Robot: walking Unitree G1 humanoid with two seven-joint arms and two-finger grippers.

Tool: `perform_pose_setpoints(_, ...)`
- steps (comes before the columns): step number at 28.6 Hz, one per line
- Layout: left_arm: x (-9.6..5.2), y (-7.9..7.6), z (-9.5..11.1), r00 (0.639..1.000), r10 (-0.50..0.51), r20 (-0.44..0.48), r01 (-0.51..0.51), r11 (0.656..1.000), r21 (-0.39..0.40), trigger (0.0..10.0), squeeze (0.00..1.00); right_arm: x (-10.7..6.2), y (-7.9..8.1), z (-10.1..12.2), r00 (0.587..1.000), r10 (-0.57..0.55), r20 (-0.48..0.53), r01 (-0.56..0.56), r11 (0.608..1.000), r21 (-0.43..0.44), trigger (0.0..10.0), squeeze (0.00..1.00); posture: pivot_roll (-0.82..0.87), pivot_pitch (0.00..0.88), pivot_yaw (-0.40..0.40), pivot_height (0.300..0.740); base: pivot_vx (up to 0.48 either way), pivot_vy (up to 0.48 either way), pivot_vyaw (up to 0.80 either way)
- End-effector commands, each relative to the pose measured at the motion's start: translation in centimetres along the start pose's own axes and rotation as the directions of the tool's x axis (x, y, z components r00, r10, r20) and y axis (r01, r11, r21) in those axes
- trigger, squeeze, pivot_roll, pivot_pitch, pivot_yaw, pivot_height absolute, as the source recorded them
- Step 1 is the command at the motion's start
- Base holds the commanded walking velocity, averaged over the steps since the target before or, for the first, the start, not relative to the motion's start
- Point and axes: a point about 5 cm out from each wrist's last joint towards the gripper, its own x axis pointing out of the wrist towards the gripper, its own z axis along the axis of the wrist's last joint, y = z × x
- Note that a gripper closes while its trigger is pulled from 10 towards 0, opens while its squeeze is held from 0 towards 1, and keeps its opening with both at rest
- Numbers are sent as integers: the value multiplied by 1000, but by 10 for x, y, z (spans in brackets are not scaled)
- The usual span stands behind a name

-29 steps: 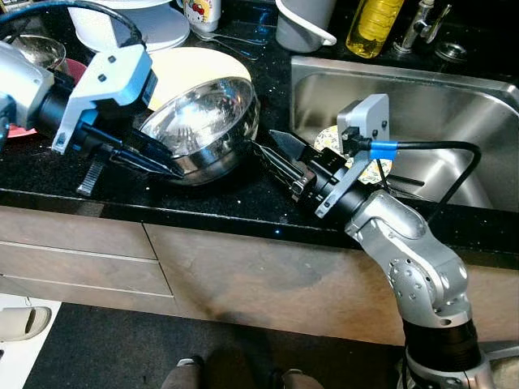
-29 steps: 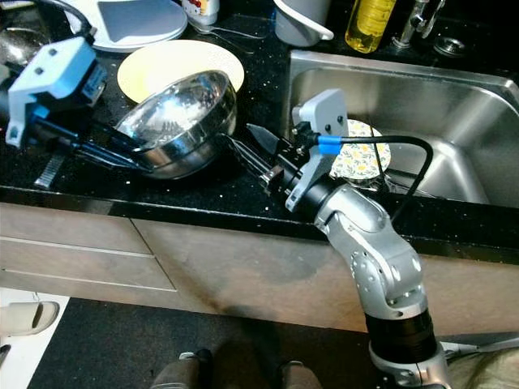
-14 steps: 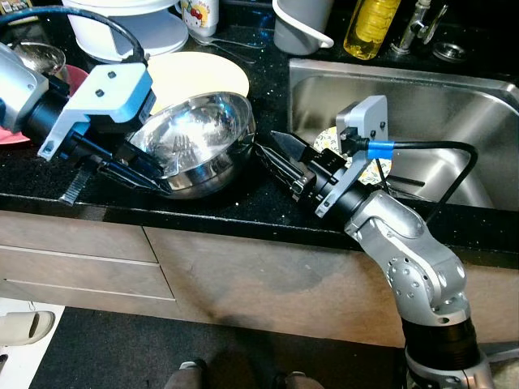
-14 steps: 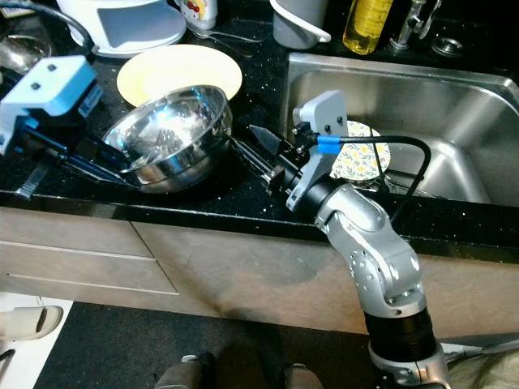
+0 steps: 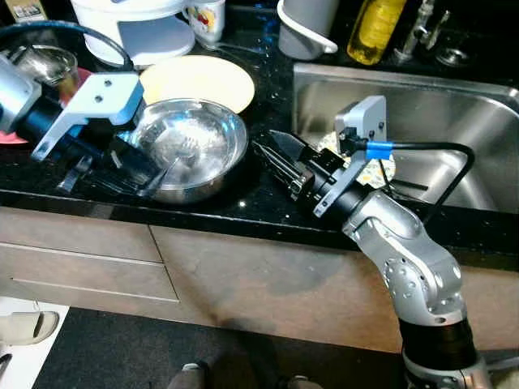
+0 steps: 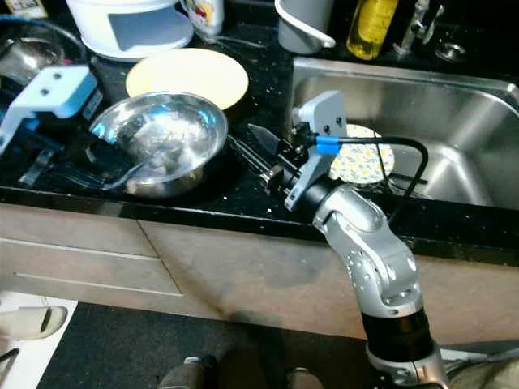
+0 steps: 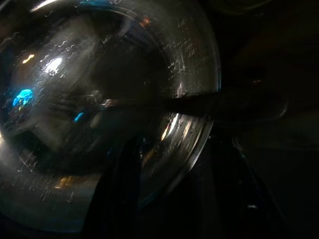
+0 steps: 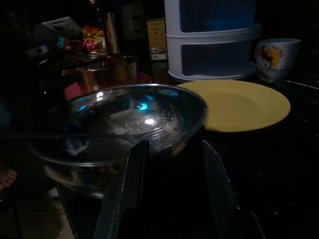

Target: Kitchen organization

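Steel bowl (image 5: 188, 146) now sits level on black bench (image 5: 243, 198), no longer tipped up on edge as second ago; stands near front edge, overlapping yellow plate (image 5: 203, 79) behind it. Fork (image 5: 166, 168) lies inside bowl. Left gripper (image 5: 134, 174) at bowl's near-left rim, fingers seemingly open around rim, though dark wrist view leaves this unsure. Right gripper (image 5: 272, 150) just beside bowl's right side, fingers spread, holding nothing. Sink (image 5: 454, 97) at bench's right end, patterned plate (image 6: 362, 161) inside.
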Motion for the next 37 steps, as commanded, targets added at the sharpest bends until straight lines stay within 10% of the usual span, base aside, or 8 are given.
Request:
perform_pose_setpoints(1, -4, 5, 1, 998, 57, -20, -56, 998, 26, 10000, 173, -2, -2, 1, 1000, -11, 12, 11, 1000, -3, 10000, 0, 72, 129, -22, 740, 0, 0, 0)
perform_pose_setpoints(3, -5, 8, 1, 997, 80, -21, -79, 996, 33, 10000, 0, -2, -2, 1, 1000, -12, 12, 12, 1000, -2, 10000, 0, 72, 130, -21, 740, 0, 0, 0)
perform_pose_setpoints(18, -28, -6, 52, 930, 8, 368, -75, 983, 168, 10000, 0, -2, -3, 0, 1000, -14, 15, 14, 1000, 5, 10000, 0, 76, 135, -18, 740, 0, 0, 0)
perform_pose_setpoints(23, -29, 8, 53, 885, 255, 390, -331, 934, 138, 10000, 0, -6, -12, 1, 997, -54, 53, 53, 998, 37, 10000, 0, 75, 132, -10, 740, 0, 0, 0)
perform_pose_setpoints(28, -15, 23, 54, 706, 559, 434, -624, 782, 7, 10000, 0, -14, -23, 2, 991, -98, 86, 95, 995, 42, 10000, 0, 74, 129, -8, 740, 0, 0, 0)
perform_pose_setpoints(32, -3, 19, 57, 595, 634, 493, -682, 723, -106, 10000, 0, -16, -24, 3, 990, -99, 104, 94, 994, 51, 10000, 0, 78, 127, -7, 740, 0, 0, 0)
perform_pose_setpoints(37, 23, 1, 47, 354, 766, 537, -669, 608, -426, 10000, 0, -16, -22, 7, 985, -67, 156, 57, 996, 73, 10000, 0, 79, 127, -6, 740, 0, 0, 0)
